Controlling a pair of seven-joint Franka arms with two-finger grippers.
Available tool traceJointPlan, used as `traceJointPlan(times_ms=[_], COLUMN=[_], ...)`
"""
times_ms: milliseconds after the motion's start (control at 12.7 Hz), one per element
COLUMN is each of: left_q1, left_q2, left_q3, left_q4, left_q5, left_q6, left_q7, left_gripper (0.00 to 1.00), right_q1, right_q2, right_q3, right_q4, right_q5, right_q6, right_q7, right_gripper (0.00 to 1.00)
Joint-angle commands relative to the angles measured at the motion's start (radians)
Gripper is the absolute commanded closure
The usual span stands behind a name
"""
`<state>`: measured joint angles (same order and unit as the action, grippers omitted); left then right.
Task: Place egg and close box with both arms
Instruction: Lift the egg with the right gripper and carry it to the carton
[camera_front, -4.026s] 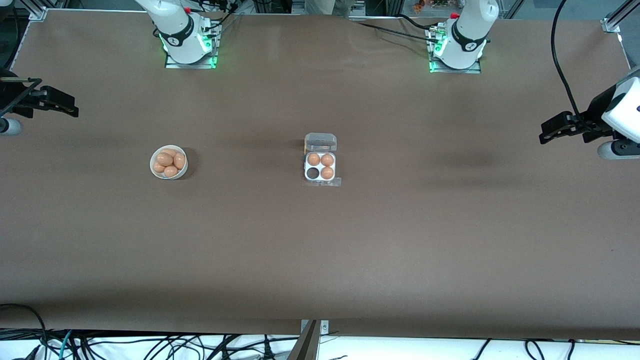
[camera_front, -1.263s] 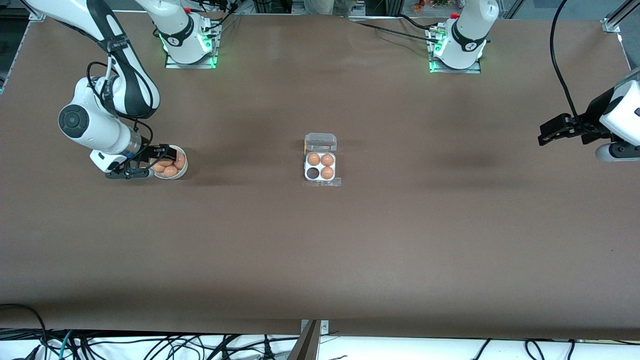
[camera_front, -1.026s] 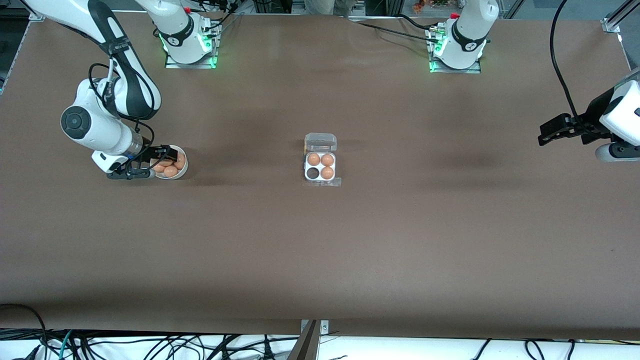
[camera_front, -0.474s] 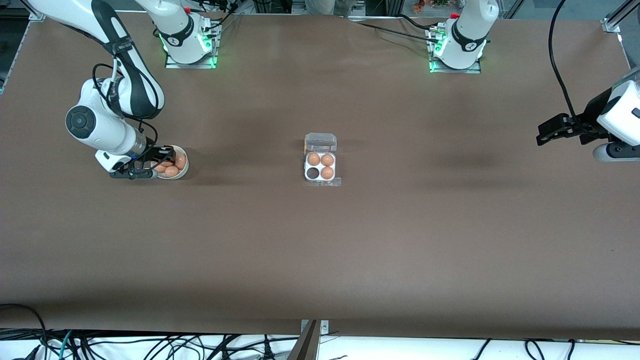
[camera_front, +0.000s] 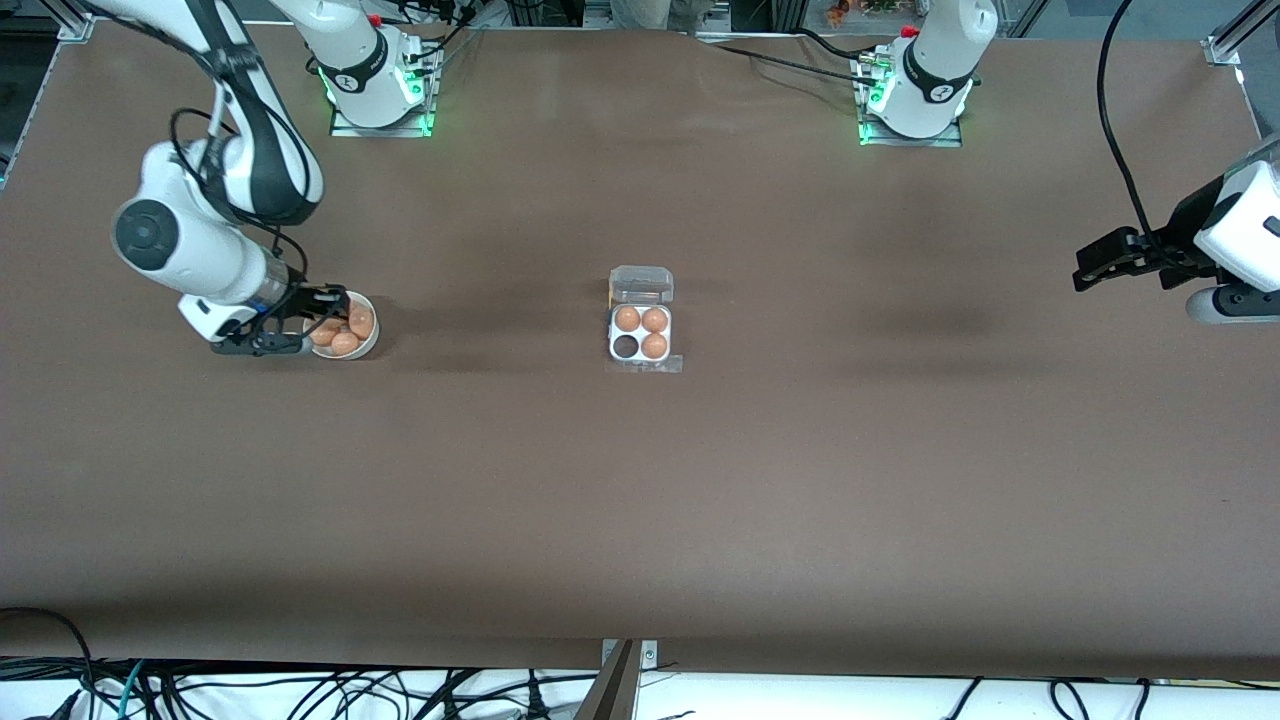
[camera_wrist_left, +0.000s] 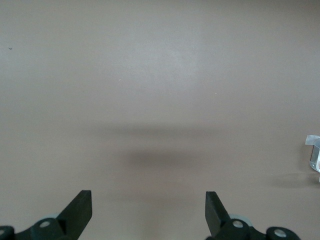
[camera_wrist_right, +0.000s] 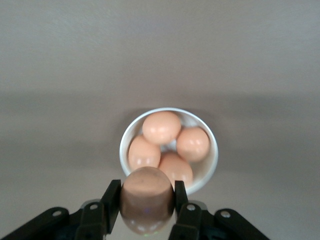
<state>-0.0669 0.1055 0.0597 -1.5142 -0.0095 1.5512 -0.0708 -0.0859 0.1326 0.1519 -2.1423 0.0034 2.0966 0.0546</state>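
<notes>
My right gripper (camera_front: 322, 318) is shut on a brown egg (camera_wrist_right: 146, 197) and holds it just above the round white bowl (camera_front: 369, 344) of eggs toward the right arm's end of the table. The bowl (camera_wrist_right: 212, 167) still holds several eggs. The clear box (camera_front: 640, 334) sits at the table's middle with its lid open and standing up; three cells hold eggs and the cell nearest the front camera on the right arm's side is empty. My left gripper (camera_front: 1092, 265) is open and empty over bare table at the left arm's end; its wrist view shows a corner of the box (camera_wrist_left: 314, 152).
Brown table mat (camera_front: 640, 500) all around. The arm bases (camera_front: 378, 90) stand at the table's edge farthest from the front camera. Cables (camera_front: 300, 690) hang off the edge nearest that camera.
My right arm came in from the table's end to the bowl, closed on an egg and has now lifted a little. The left arm has barely moved.
</notes>
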Motion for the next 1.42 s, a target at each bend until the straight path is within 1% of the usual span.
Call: traceJointPlan(times_ms=[0,79,158,316,395,474,553,632,711,868,1026,1184,1342], left_q1=[0.002,0.002,0.004,0.004,0.004,0.004,0.004,0.004,0.004,0.004,0.002,0.002,0.002], left_q2=[0.008,0.008,0.008,0.01,0.008,0.008,0.008,0.008,0.008,0.01,0.014,0.014,0.014], left_q3=[0.0,0.0,0.0,0.0,0.0,0.0,0.0,0.0,0.0,0.0,0.0,0.0,0.0], left_q4=[0.017,0.017,0.017,0.017,0.017,0.017,0.017,0.017,0.017,0.017,0.017,0.017,0.017], left_q5=[0.003,0.003,0.003,0.003,0.003,0.003,0.003,0.003,0.003,0.003,0.003,0.003,0.003], left_q6=[0.001,0.001,0.001,0.001,0.001,0.001,0.001,0.001,0.001,0.001,0.001,0.001,0.001], left_q7=[0.025,0.025,0.025,0.025,0.025,0.025,0.025,0.025,0.025,0.025,0.025,0.025,0.025], left_gripper=[0.0,0.0,0.0,0.0,0.0,0.0,0.0,0.0,0.0,0.0,0.0,0.0,0.0], right_q1=[-0.003,-0.005,-0.011,-0.017,-0.017,-0.014,-0.003,0.018,0.067,0.2,0.328,0.429,0.506], right_q2=[-0.027,-0.021,-0.016,-0.01,0.001,0.002,0.01,0.043,0.079,0.152,0.237,0.338,0.456], right_q3=[-0.014,-0.021,-0.023,-0.032,-0.032,-0.031,-0.026,-0.019,-0.008,-0.006,-0.006,-0.008,-0.008], right_q4=[0.277,0.395,0.5,0.667,0.706,0.711,0.71,0.71,0.713,0.716,0.719,0.76,0.837], right_q5=[0.01,0.009,0.007,-0.003,-0.003,-0.002,0.004,0.013,0.012,0.01,0.009,0.001,0.0], right_q6=[-0.334,-0.456,-0.54,-0.694,-0.725,-0.728,-0.725,-0.715,-0.689,-0.582,-0.438,-0.341,-0.287], right_q7=[0.004,0.002,-0.005,-0.016,-0.015,-0.012,0.013,0.048,0.148,0.31,0.472,0.603,0.689], right_gripper=[1.0,1.0,1.0,1.0,1.0,1.0,1.0,1.0,1.0,1.0,1.0,1.0,1.0])
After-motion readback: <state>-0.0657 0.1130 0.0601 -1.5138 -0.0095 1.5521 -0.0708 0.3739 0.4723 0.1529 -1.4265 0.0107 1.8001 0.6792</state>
